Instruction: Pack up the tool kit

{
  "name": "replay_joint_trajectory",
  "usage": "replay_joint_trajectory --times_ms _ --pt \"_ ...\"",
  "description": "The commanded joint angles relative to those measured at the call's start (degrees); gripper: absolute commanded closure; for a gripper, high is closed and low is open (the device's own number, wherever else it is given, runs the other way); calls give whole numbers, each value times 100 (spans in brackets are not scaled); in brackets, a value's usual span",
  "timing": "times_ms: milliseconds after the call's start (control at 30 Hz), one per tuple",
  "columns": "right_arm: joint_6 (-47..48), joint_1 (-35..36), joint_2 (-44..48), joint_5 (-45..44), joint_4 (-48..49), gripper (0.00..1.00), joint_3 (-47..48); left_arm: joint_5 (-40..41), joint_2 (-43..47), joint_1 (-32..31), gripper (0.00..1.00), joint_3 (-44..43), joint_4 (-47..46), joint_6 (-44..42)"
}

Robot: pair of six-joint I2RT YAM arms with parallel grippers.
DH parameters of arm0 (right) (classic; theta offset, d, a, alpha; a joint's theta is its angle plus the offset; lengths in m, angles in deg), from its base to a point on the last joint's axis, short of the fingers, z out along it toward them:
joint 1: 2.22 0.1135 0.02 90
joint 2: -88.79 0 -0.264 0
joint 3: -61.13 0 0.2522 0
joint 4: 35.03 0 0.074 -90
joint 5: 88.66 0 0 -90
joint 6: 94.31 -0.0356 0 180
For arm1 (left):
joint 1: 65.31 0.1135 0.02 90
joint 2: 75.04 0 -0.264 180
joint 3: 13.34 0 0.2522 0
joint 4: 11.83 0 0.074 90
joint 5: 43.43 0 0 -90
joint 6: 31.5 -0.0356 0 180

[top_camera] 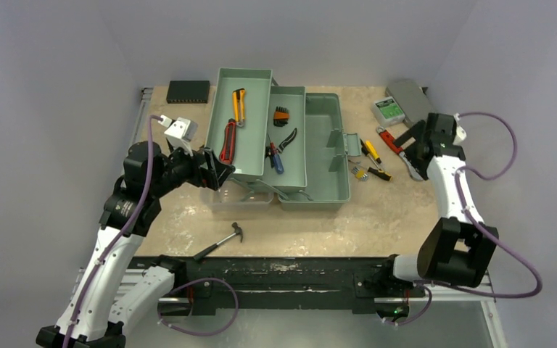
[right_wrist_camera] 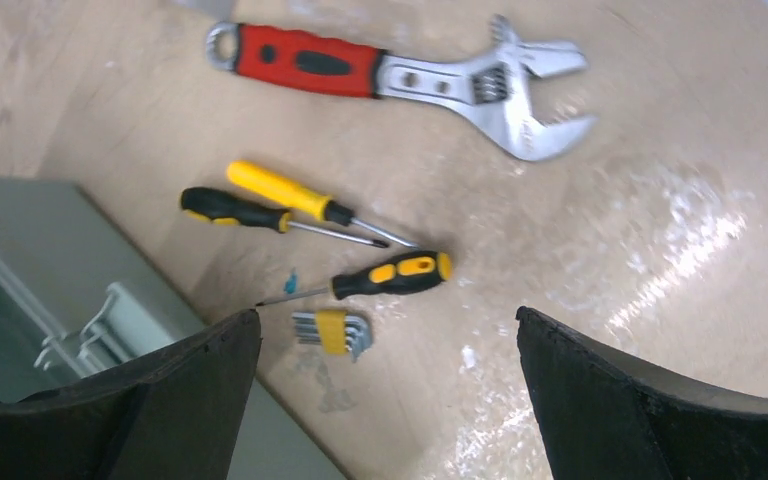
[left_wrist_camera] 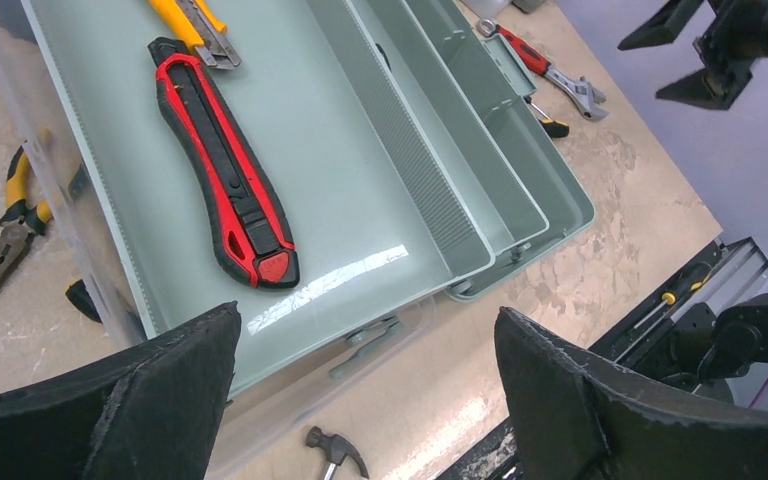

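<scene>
A pale, mottled bench [top_camera: 392,210] between plain grey walls carries everything. The toolbox [top_camera: 326,156] stands open at the centre of the top view, with its fold-out trays [top_camera: 246,109] spread toward the left. A red knife [top_camera: 228,141] already lies in the leftmost tray.

Loose tools lie on the bench right of the box. They are an adjustable wrench [right_wrist_camera: 400,75] at the top of the right wrist view, three screwdrivers [right_wrist_camera: 290,192] mid-frame and a hex key set [right_wrist_camera: 332,331] low down.

The right end effector [right_wrist_camera: 385,318] hangs over this cluster with its jaws spread wide and holding nothing. The hex keys sit just inside its left finger, and the black-and-yellow screwdriver [right_wrist_camera: 390,275] lies just above the gap.

The left end effector [left_wrist_camera: 368,312] is equally wide and empty. It hovers off the near corner of the leftmost tray, and the red knife sits up and to the left of the gap between its fingers.

The wrench looks like solid steel, so it is probably heavy and stiff, with a slick head. The rubbery red handle seems the better place to take hold. The screwdrivers are probably light, but their round handles may roll, so a pinch across the middle of the handle should serve. A hammer [top_camera: 221,241] lies low in the top view, apart from both end effectors.
</scene>
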Motion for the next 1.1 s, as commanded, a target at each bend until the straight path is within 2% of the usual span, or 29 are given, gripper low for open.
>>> replay_joint_trajectory --times_ms 0,200,300,500,633,767,833,967,1067 --pt "-995 -599 595 287 755 1 -780 -169 -64 -46 6 -42 -252 85" --pt "-1029 -632 -285 466 414 4 -376 -151 -28 -47 6 -38 -257 78" --pt "-1561 -638 -839 750 -7 8 -305 -148 -21 -47 6 -38 -257 65" --pt "-2760 -493 -1045 1111 614 11 -842 -151 -33 -47 6 -47 -241 61" --pt "-3513 -499 -1220 1229 1032 16 -1092 -114 23 -47 6 -56 -231 42" --pt "-3859 -492 -1811 1372 522 24 -789 -145 7 -47 6 -56 -238 48" --pt "-3931 -491 -2111 1406 74 24 -536 -158 -2 -48 6 -56 -235 51" --pt "-4135 -490 -2409 1393 128 25 -525 -165 4 -47 6 -56 -239 53" --pt "-4331 -495 -2449 1372 277 38 -622 -125 28 -56 6 -56 -220 35"
